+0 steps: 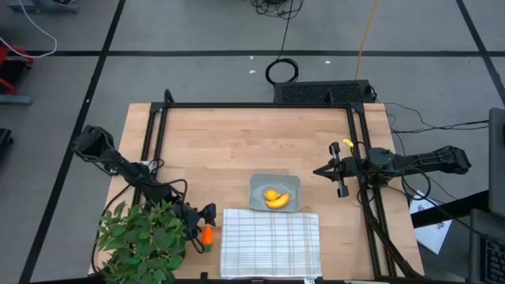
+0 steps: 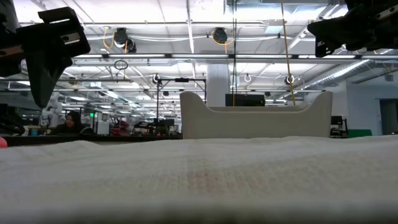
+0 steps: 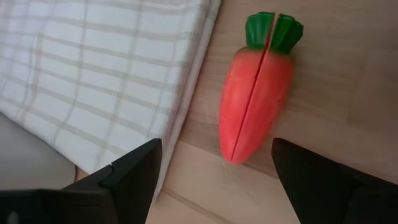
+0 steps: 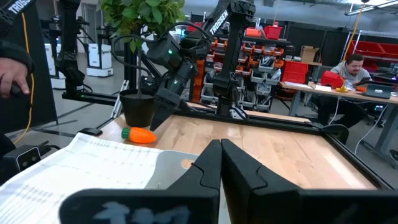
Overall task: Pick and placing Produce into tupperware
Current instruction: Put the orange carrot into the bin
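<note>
Orange carrot (image 1: 207, 236) is lying on the bench (image 1: 237, 150) beside the checked cloth (image 1: 270, 243); the left gripper (image 1: 207, 214) is hovering just above it, and the tupperware (image 1: 274, 192) is holding 2 yellow pieces (image 1: 275, 198). Left wrist: jaws are gaping wide around the carrot (image 3: 256, 93). Right wrist: the right gripper (image 4: 221, 163) is showing jaws pressed together.

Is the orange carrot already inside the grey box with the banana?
No, the carrot lies on the wooden table left of the checked cloth, outside the tupperware holding the banana.
</note>
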Motion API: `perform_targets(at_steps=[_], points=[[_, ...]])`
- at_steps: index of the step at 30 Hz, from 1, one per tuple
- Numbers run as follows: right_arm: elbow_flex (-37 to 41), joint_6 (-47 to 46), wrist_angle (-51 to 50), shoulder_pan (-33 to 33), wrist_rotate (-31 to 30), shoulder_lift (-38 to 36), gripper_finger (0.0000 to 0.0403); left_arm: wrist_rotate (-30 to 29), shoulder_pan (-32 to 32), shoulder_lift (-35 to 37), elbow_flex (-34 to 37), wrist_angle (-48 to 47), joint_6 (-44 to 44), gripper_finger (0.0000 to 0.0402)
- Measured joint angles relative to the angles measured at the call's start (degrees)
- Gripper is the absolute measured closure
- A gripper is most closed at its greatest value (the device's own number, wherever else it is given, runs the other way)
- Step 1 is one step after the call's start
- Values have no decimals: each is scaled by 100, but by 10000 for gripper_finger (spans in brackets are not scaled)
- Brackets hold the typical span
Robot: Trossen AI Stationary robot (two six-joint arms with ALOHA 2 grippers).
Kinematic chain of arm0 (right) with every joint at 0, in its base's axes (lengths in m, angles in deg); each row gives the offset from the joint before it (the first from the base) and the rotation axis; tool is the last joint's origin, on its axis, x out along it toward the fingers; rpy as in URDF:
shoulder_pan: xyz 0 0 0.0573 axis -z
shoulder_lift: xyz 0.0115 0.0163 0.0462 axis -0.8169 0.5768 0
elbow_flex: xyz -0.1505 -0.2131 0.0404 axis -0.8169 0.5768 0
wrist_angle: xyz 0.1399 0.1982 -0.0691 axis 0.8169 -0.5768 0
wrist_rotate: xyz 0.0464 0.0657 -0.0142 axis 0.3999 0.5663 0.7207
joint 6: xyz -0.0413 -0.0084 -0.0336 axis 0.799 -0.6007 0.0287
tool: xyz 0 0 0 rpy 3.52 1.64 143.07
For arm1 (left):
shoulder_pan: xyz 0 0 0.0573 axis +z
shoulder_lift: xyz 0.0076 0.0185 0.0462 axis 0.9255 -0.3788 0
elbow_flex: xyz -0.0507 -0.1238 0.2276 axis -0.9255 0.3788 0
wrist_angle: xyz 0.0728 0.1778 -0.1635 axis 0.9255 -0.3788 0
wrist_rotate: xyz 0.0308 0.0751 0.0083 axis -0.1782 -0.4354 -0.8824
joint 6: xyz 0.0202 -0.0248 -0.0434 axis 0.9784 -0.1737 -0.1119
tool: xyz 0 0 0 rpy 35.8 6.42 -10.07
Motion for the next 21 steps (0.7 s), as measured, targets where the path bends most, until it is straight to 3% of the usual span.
perform_targets(at_steps=[10,21], points=[[0,0,0,0,0,0,403,-63,38,0,0,33,-239,92],[0,0,0,0,0,1,403,-1056,582,0,-2,-130,-2736,92]])
